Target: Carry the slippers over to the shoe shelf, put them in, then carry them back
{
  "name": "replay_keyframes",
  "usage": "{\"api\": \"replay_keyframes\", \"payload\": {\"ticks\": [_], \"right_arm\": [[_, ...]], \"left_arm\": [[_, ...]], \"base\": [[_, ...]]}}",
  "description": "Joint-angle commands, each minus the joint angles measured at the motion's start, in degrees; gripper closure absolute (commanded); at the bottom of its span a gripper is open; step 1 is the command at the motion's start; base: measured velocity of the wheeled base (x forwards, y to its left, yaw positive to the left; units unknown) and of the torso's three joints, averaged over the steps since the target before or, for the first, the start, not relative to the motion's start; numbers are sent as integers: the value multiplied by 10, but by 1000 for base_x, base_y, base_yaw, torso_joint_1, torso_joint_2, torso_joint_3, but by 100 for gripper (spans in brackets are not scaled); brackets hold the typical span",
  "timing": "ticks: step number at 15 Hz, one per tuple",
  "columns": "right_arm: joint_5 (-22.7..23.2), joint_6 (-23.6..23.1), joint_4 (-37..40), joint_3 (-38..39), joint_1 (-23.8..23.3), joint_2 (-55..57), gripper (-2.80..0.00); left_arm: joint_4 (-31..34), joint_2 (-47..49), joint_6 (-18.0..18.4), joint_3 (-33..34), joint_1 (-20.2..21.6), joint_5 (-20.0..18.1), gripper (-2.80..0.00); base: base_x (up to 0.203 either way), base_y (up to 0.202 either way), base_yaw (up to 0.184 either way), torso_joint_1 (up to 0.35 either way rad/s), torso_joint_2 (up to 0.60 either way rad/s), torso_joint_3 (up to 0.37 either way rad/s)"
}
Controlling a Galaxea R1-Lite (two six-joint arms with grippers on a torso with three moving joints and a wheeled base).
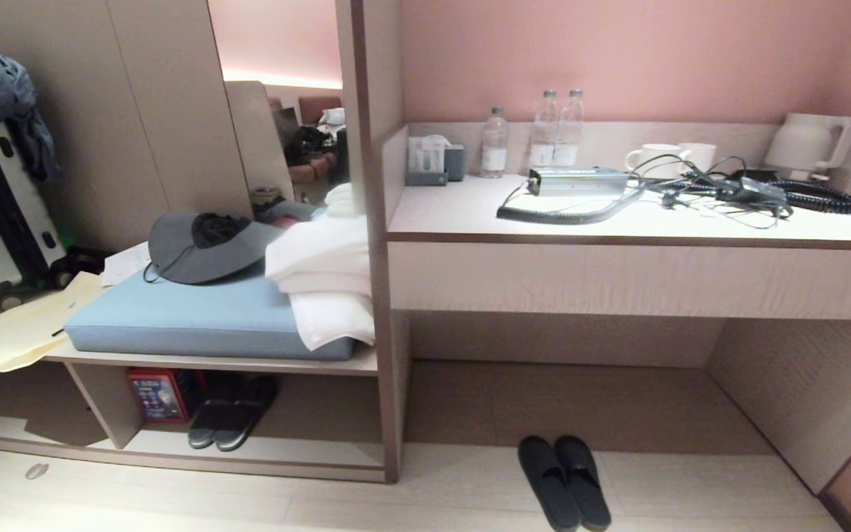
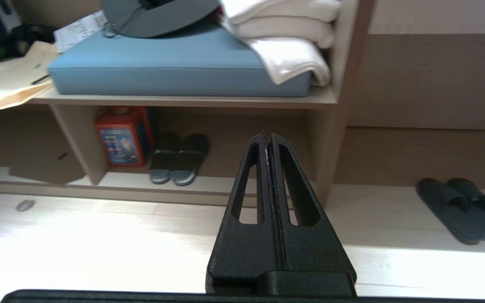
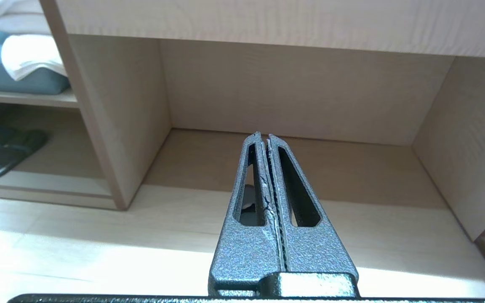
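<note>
Two plain, dark navy-black backless slippers with broad toe bands lie side by side on the pale floor under the desk. Left gripper and right gripper are both closed, empty.

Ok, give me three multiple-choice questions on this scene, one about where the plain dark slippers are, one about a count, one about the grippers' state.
1. Where are the slippers?
A. on the floor in front of the desk opening
B. inside the shoe shelf
C. on the blue cushion

2. How many water bottles stand on the desk?
A. one
B. three
C. five

3. How are the left gripper and right gripper?
A. both wide open
B. both shut and empty
C. each holding a slipper

Answers: 1 A, the pair lies side by side on the floor, outside the shoe shelf. 2 B, three clear bottles by the wall. 3 B, fingers pressed together, nothing between.
</note>
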State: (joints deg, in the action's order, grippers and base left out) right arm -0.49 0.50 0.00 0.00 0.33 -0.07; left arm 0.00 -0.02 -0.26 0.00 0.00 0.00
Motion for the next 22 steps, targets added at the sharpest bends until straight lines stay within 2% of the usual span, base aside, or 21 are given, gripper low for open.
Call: {"api": "replay_keyframes", "payload": {"ticks": [1,11,22], "right_arm": [[-3,1,1,1,0,0,0],[-4,5,0,1,0,0,0],[-4,4,0,1,0,0,0]], "left_arm": [[0,0,1,0,0,0,0],[0,0,0,1,0,0,0],[0,0,0,0,0,-1,0]], "base": [[0,197,-4,2,2,2],[8,186,-2,3,1,3],[178,180,-2,4,4,3]]}}
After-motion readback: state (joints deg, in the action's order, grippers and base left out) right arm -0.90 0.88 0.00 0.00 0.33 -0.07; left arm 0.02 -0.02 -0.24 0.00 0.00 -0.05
